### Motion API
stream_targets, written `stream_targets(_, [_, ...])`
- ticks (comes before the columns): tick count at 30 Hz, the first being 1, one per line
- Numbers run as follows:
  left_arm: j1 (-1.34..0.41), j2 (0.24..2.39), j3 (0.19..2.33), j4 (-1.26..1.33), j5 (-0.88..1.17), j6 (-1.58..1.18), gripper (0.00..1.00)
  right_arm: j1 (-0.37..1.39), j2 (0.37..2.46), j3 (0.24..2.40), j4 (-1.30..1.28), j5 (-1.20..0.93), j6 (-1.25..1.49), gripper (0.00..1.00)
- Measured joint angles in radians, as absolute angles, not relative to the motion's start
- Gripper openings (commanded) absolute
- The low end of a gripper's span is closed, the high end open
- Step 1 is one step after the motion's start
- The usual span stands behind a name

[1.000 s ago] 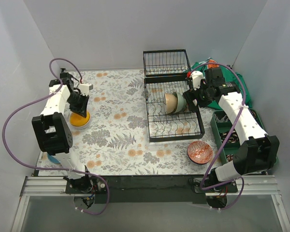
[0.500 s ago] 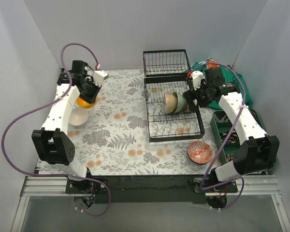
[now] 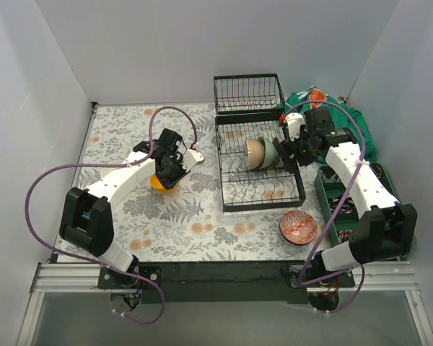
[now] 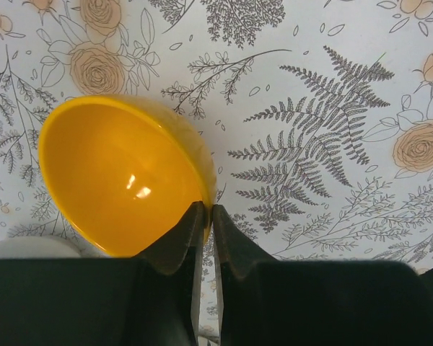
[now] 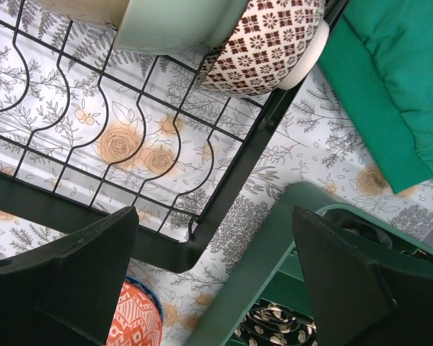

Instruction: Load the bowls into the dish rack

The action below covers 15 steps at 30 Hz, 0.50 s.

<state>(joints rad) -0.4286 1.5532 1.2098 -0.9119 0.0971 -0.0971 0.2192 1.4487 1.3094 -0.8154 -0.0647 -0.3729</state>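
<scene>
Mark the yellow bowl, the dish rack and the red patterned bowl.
yellow bowl [image 4: 123, 176], left wrist view, inner wall.
dish rack [image 3: 263, 207], top view, near rail.
red patterned bowl [image 3: 298, 228], top view, inside centre.

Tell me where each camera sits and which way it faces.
Top external: above and behind the bases, looking down on the table; left gripper and right gripper show.
Left wrist: over the table, looking down; its fingers shut on the yellow bowl's rim.
Right wrist: over the dish rack's right edge, looking down; its fingers open.
Shared: top and left wrist show the yellow bowl; top and right wrist, the dish rack.
</scene>
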Motion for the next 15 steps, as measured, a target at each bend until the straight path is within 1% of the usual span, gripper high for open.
stream_targets(2, [-0.443, 1.553, 1.181, -0.891, 0.077, -0.092, 0.00, 0.219, 1.439, 1.305, -0.812, -0.060, -0.374, 0.96])
stream_targets(3, [-0.450, 1.553, 1.171, -0.879, 0.068, -0.091, 0.02, 0.219, 1.433, 1.301, -0.811, -0.058, -0.374, 0.96])
stream_targets(4, [-0.455, 1.553, 1.161, -0.865, 0.061, -0.089, 0.07, 0.219, 1.427, 1.297, -0.810, -0.056, -0.374, 0.96])
stream_targets(7, [-0.469, 1.553, 1.129, -0.819, 0.025, -0.085, 0.13, 0.219, 1.418, 1.293, -0.810, -0.054, -0.375, 0.96])
stream_targets(15, [-0.488, 1.542, 1.005, -0.717, -0.057, -0.067, 0.15, 0.219, 1.418, 1.293, -0.810, -0.052, -0.378, 0.97])
